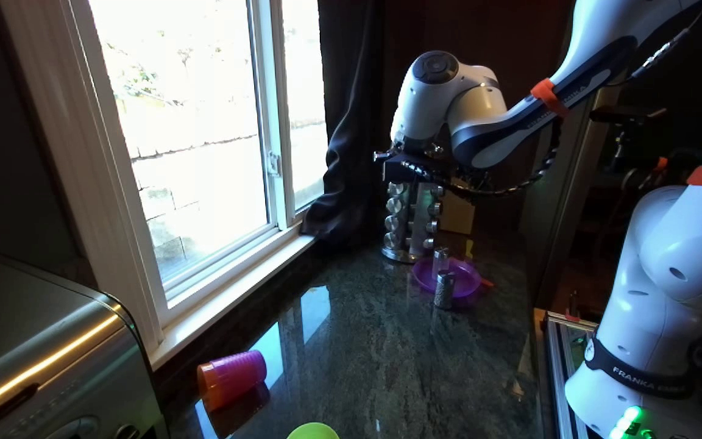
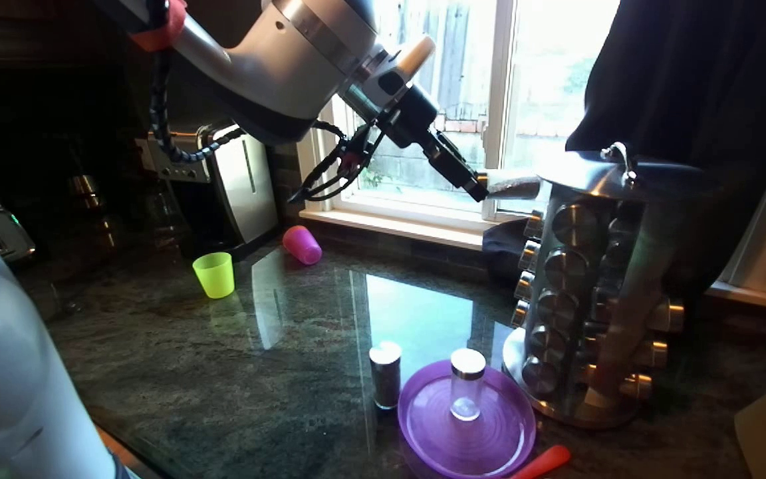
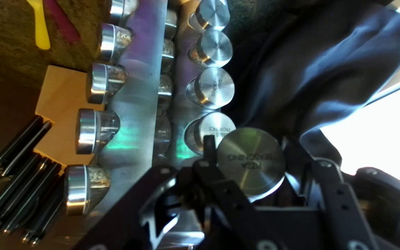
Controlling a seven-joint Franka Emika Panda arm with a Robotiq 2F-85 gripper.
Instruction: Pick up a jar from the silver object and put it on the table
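The silver rack (image 2: 572,174) stands upright on the dark glossy table (image 2: 276,372) and holds several small glass jars with silvery lids. It also shows in an exterior view (image 1: 419,225) and in the wrist view (image 3: 134,86). My gripper (image 2: 481,188) is shut on a jar (image 2: 514,184) by its lid, level with the rack's upper edge. The jar lies sideways; I cannot tell whether its far end is inside the rack. In the wrist view its lid (image 3: 252,161) reads "pizza seasoning" and sits between my fingers (image 3: 251,147).
One jar (image 2: 385,376) stands on the table and another (image 2: 467,386) stands in the purple bowl (image 2: 416,436). A red handle (image 2: 546,461) is beside the bowl. A pink cup (image 2: 302,245), green cup (image 2: 214,274), dark curtain (image 3: 307,69) and knife block (image 3: 63,104) are around.
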